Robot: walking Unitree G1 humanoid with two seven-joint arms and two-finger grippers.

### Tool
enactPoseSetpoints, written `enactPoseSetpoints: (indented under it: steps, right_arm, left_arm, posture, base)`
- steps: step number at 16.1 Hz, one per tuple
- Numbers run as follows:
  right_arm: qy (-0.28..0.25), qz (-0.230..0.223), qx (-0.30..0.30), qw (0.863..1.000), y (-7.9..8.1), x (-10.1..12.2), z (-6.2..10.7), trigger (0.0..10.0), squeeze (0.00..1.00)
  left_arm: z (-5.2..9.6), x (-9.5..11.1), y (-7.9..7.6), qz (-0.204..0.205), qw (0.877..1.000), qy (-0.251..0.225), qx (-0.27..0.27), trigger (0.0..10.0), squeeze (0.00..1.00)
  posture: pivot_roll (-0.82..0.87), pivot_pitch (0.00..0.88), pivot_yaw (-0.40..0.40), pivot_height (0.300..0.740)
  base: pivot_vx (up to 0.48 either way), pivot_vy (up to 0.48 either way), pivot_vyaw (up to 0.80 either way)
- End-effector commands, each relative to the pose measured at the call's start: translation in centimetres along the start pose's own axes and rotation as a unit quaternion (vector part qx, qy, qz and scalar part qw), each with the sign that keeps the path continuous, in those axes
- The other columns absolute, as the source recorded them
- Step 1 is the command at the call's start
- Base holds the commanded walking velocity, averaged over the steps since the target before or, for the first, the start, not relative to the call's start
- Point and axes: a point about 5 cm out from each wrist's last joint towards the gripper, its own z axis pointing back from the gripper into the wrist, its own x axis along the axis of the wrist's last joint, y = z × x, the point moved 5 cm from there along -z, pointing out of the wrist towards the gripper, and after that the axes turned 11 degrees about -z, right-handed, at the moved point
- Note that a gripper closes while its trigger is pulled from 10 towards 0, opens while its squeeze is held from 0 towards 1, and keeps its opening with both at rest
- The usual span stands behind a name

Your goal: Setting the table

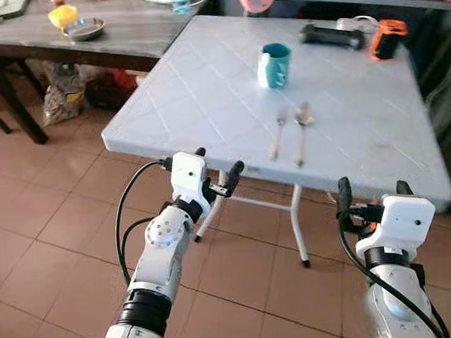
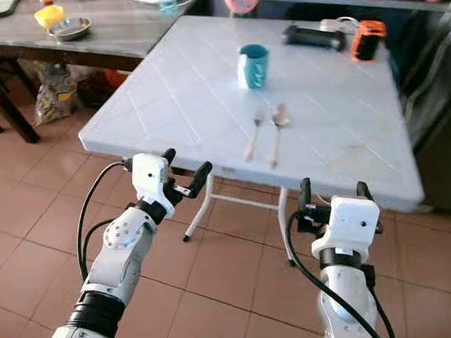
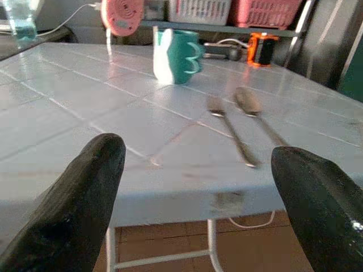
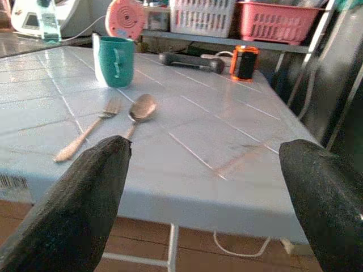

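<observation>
A white square table [image 1: 206,87] stands before me. On it sit a teal and white mug [image 1: 274,65], and nearer me a fork [image 1: 277,133] and a spoon [image 1: 302,130] lying side by side. My left gripper [image 1: 218,169] hangs open just in front of the table's near edge, left of the cutlery. My right gripper [image 1: 372,188] is open too, in front of the near right edge. In the wrist views the fork [image 3: 227,127], spoon [image 4: 139,109] and mug [image 4: 115,60] lie beyond the open fingers.
A black handset [image 1: 332,36] and an orange and black object [image 1: 387,38] lie at the table's far side. A wooden table [image 1: 128,34] at the left carries a metal bowl [image 1: 83,29] and a yellow cup [image 1: 63,15]. Bags [image 1: 61,94] sit under it. Tiled floor lies below.
</observation>
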Motion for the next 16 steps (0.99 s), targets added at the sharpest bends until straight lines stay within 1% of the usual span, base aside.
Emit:
enactPoseSetpoints:
  steps: [1,8,10,12,13,14,15,16]
  right_arm:
    - [-0.005,0.004,-0.007,1.0,-0.3,0.2,0.1,10.0,0.0]
    - [-0.007,0.005,-0.008,1.0,-0.4,0.3,-0.1,10.0,0.0]
    - [-0.006,0.005,-0.005,1.0,-0.3,0.2,-0.2,10.0,0.0]
    - [-0.005,0.005,-0.002,1.0,-0.3,0.1,-0.2,10.0,0.0]
    - [-0.006,0.005,0.0,1.0,-0.2,0.3,-0.2,10.0,0.0]
    - [-0.007,0.006,0.002,1.0,-0.3,0.4,-0.2,10.0,0.0]
    - [-0.007,0.008,0.002,1.0,-0.5,0.6,0.0,10.0,0.0]
    - [-0.007,0.01,0.002,1.0,-0.8,0.6,0.1,10.0,0.0]
  left_arm:
    - [-0.1,0.2,-0.4,-0.001,1.0,-0.003,-0.011,10.0,0.0]
    - [-0.1,0.1,-0.5,-0.001,1.0,0.0,-0.011,10.0,0.0]
    - [0.1,-0.3,-0.1,-0.005,1.0,0.012,0.002,10.0,0.0]
    - [0.4,-0.9,0.4,-0.022,0.999,0.024,0.018,10.0,0.0]
    - [1.3,-1.3,1.8,-0.028,0.999,0.03,0.036,10.0,0.0]
    - [1.9,-1.5,2.5,-0.037,0.998,0.034,0.046,10.0,0.0]
    - [2.8,-1.9,3.5,-0.05,0.996,0.041,0.06,10.0,0.0]
    - [3.1,-2.0,3.7,-0.059,0.995,0.043,0.067,10.0,0.0]
  posture:
    - [0.02,0.114,0.045,0.74]
    - [0.03,0.114,0.037,0.74]
    - [0.03,0.116,0.031,0.74]
    - [0.04,0.116,0.028,0.74]
    - [0.04,0.116,0.027,0.74]
    - [0.03,0.115,0.025,0.74]
    - [0.03,0.115,0.024,0.74]
    - [0.03,0.114,0.02,0.74]
  base:
    - [0.42,0.0,0.0]
    - [0.468,0.0,0.0]
    - [0.337,0.0,0.0]
    - [0.0,0.0,0.0]
    - [0.0,0.0,0.0]
    - [0.0,0.0,0.0]
    - [0.0,0.0,0.0]
    - [0.0,0.0,0.0]
